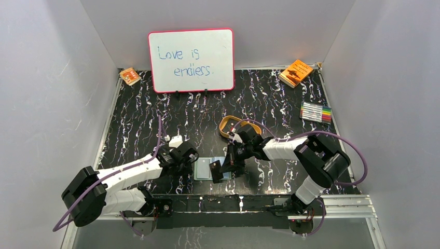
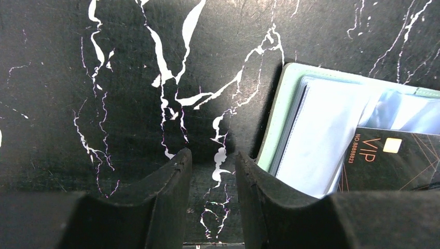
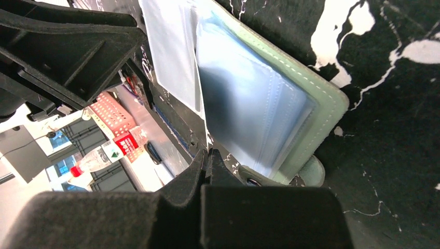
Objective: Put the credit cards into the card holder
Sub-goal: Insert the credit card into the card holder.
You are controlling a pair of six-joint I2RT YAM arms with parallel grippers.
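Left claw (image 2: 212,155) half-open, empty, low beside card holder (image 2: 273,127); right claw (image 3: 206,153) pinched shut at its edge

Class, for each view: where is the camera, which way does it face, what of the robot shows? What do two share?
Top external: above, behind, looking down on the table; left arm, right arm show.
Left wrist: on the left arm, looking down at card holder and credit card; left gripper shows.
Right wrist: on the right arm, low across the card holder; right gripper shows.
Both wrist views share the card holder.
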